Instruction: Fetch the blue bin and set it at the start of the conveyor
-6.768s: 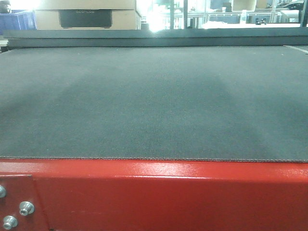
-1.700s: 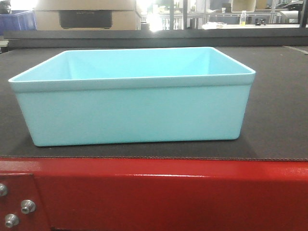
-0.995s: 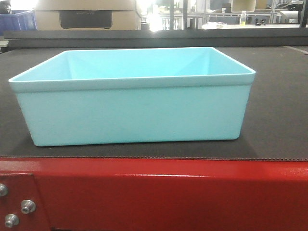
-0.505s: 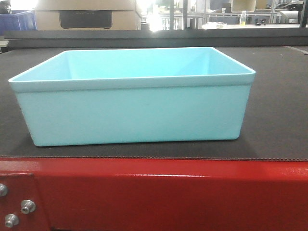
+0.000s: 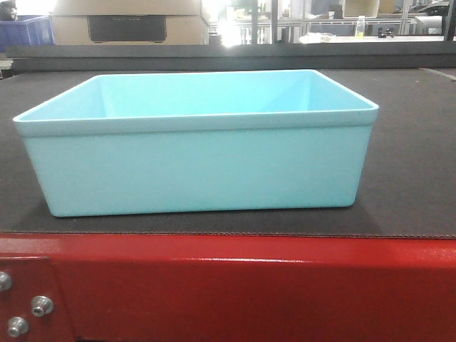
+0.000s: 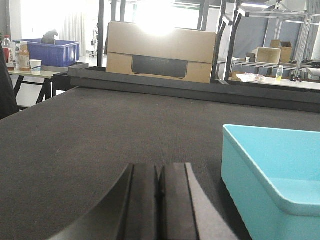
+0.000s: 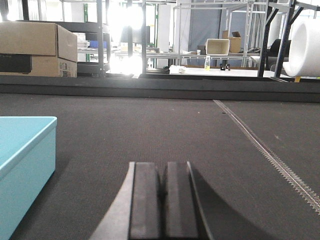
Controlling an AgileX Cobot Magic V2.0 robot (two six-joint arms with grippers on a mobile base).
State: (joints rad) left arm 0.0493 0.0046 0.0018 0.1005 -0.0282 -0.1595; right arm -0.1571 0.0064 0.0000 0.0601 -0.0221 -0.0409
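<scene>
The pale cyan blue bin [image 5: 199, 153] stands upright and empty on the dark conveyor belt [image 5: 413, 157], close to the red frame [image 5: 235, 285] at the belt's near edge. In the left wrist view my left gripper [image 6: 160, 172] is shut and empty, low over the belt, with the bin [image 6: 272, 175] to its right and apart from it. In the right wrist view my right gripper [image 7: 164, 170] is shut and empty, with the bin [image 7: 22, 165] to its left and apart from it. Neither gripper shows in the front view.
Silver bolts [image 5: 28, 313] sit on the frame's left. A raised dark rail [image 5: 228, 51] crosses the belt's far end. Behind it are a cardboard box [image 6: 160, 52], a dark blue bin [image 6: 50, 50] on a table, and metal shelving. A belt seam [image 7: 265, 150] runs at the right.
6.8 s ago the belt was bare. The bin has stood on it since 1.7 s ago and has not moved since.
</scene>
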